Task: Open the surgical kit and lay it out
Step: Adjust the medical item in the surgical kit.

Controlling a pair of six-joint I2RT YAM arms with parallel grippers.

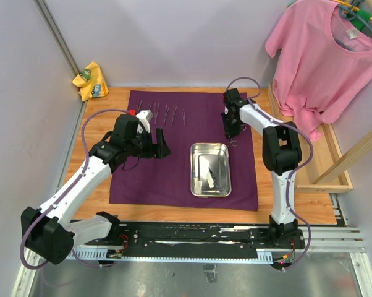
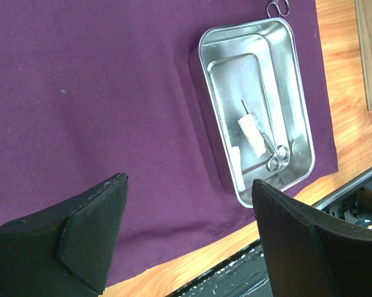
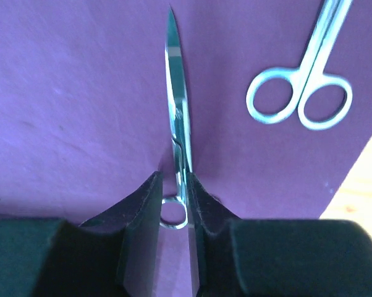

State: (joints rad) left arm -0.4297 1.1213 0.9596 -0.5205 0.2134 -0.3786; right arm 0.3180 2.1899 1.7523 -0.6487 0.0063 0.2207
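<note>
Between the right end effector (image 3: 173, 179) fingers, narrowly apart, scissors (image 3: 177, 105) on purple cloth (image 3: 68, 105); grip unclear.

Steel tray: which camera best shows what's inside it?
Left wrist view. It looks into the steel tray, showing scissors and a white gauze piece clearly. The top external view shows the tray whole but small, contents hard to make out. The right wrist view misses it.

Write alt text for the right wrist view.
The black right gripper closely flanks slim steel scissors, blades pointing away, over a dark purple cloth; whether it grips them is unclear. A second pair of steel scissors lies at upper right.
</note>
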